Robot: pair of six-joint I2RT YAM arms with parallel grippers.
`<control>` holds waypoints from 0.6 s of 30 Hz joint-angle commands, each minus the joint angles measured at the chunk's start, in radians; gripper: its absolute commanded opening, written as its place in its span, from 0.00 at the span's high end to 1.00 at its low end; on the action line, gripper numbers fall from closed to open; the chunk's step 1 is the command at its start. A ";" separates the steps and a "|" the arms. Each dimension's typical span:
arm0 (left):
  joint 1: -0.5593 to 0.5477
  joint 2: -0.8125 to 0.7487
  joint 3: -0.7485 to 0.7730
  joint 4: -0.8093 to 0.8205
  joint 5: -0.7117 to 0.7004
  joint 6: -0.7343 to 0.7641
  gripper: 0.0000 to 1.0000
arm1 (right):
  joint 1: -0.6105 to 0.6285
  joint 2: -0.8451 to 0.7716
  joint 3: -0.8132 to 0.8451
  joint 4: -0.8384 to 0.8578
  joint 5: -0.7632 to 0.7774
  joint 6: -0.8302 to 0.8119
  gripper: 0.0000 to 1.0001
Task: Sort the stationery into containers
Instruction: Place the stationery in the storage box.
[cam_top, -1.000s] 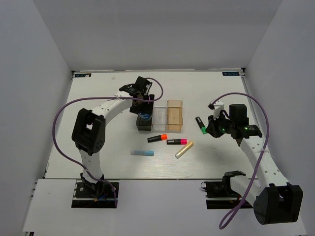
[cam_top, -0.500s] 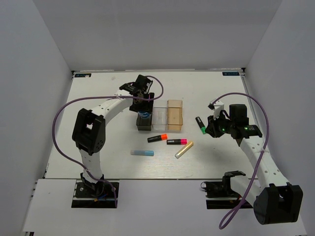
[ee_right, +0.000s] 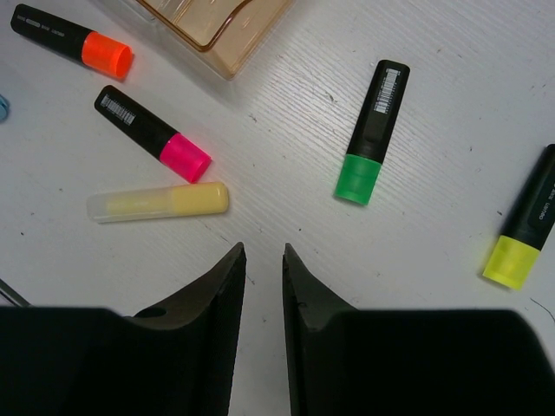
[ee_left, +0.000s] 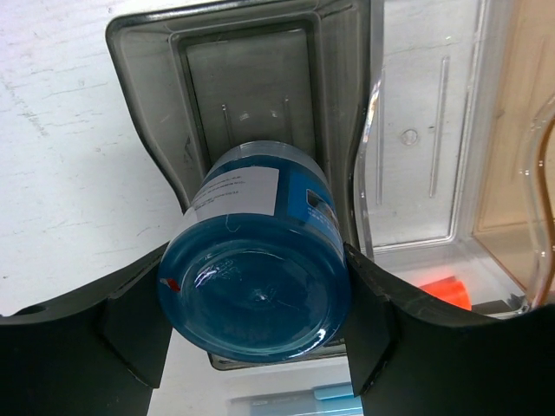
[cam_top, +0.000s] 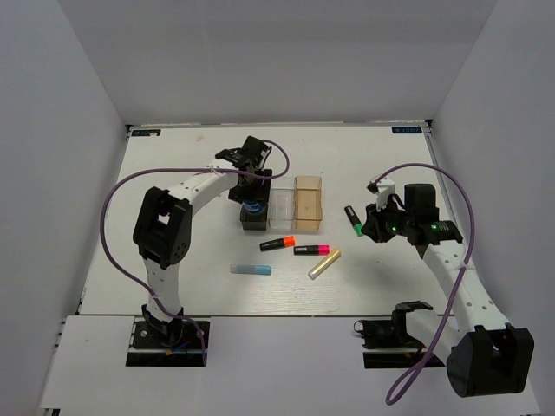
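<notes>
blue jar (ee_left: 254, 286): glossy plas. | grey bin (ee_left: 251, 78): transl. plas. | table (ee_right: 286, 130): matt

— Where are your hands?
— My left hand (cam_top: 251, 201) is over the dark grey bin (cam_top: 253, 224), with the blue jar (cam_top: 253, 208) at its fingers. My right hand (cam_top: 371, 227) hangs just beside the green highlighter (cam_top: 354, 220), right of the tan bin (cam_top: 308, 204).
— What's loose on the surface (cam_top: 173, 251)?
— The orange highlighter (cam_top: 277, 243), pink highlighter (cam_top: 312, 250) and yellow stick (cam_top: 323, 263) lie near the bins. The light-blue stick (cam_top: 251, 269) is closer to me.

Blue jar (ee_left: 254, 286), white label. Smoky grey bin (ee_left: 251, 87), clear bin (ee_left: 425, 130), tan bin (ee_right: 217, 22). 4 black-bodied: orange highlighter (ee_right: 72, 42), pink highlighter (ee_right: 152, 133), green highlighter (ee_right: 373, 132), yellow highlighter (ee_right: 525, 230). Pale yellow stick (ee_right: 158, 201), light-blue stick (cam_top: 251, 269). White table (ee_right: 451, 52).
</notes>
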 commanded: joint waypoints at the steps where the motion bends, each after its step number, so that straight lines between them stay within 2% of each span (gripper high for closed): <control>1: -0.005 -0.028 0.032 0.012 -0.012 -0.003 0.48 | -0.003 -0.020 0.000 -0.002 0.003 -0.010 0.73; 5: -0.002 -0.025 0.029 0.015 -0.017 -0.006 0.41 | -0.003 -0.021 0.000 0.002 0.002 -0.011 0.71; 9: -0.003 -0.028 0.035 0.014 -0.018 -0.004 0.27 | -0.005 -0.021 0.000 0.005 0.002 -0.011 0.71; 12: -0.002 -0.030 0.038 0.011 -0.018 -0.006 0.27 | -0.003 -0.021 0.000 0.005 0.002 -0.011 0.71; 16: -0.003 -0.031 0.049 0.003 -0.023 -0.006 0.18 | -0.005 -0.018 0.002 0.005 0.003 -0.013 0.71; 18: -0.005 -0.033 0.046 0.001 -0.023 -0.004 0.17 | -0.003 -0.021 0.000 0.002 0.002 -0.013 0.71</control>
